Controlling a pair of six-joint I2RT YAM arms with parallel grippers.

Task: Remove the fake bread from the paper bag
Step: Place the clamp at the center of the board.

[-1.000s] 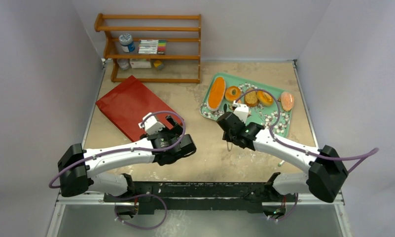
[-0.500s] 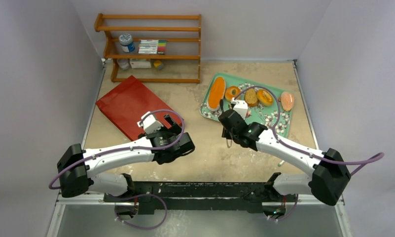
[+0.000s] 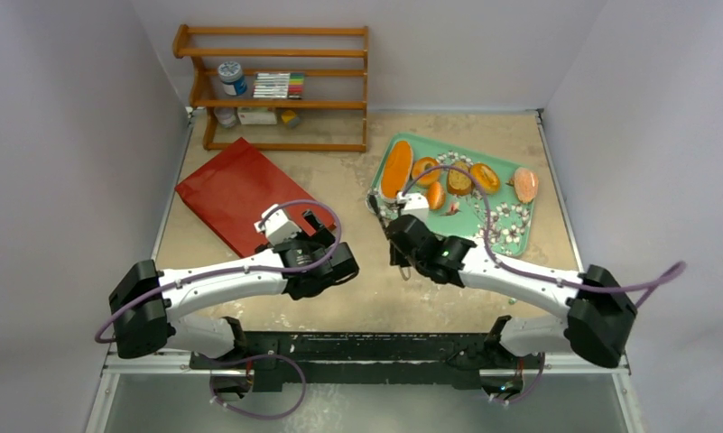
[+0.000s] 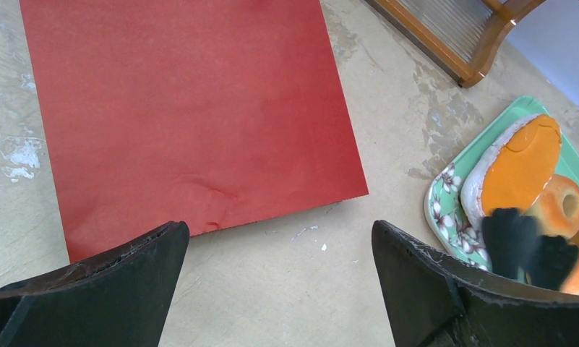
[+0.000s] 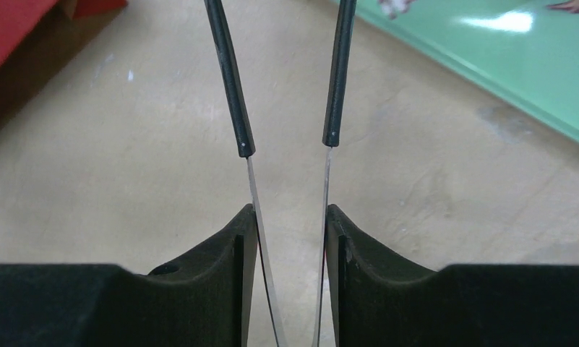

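Fake bread [image 3: 436, 194] has gained one piece on the tray [image 3: 513, 216]. Your right fingers [image 5: 199, 282], clamped on empty tongs [image 5: 230, 101], have withdrawn. Left fingers [image 4: 105, 289] gape beside the flat paper bag [image 3: 236, 189], which is probably emptied.

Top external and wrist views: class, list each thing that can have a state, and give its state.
paper bag: lying flat on the table.
fake bread: out of the bag, on the tray.
left gripper: open, empty.
right gripper: shut on the tongs.
tongs: tips apart, holding nothing.
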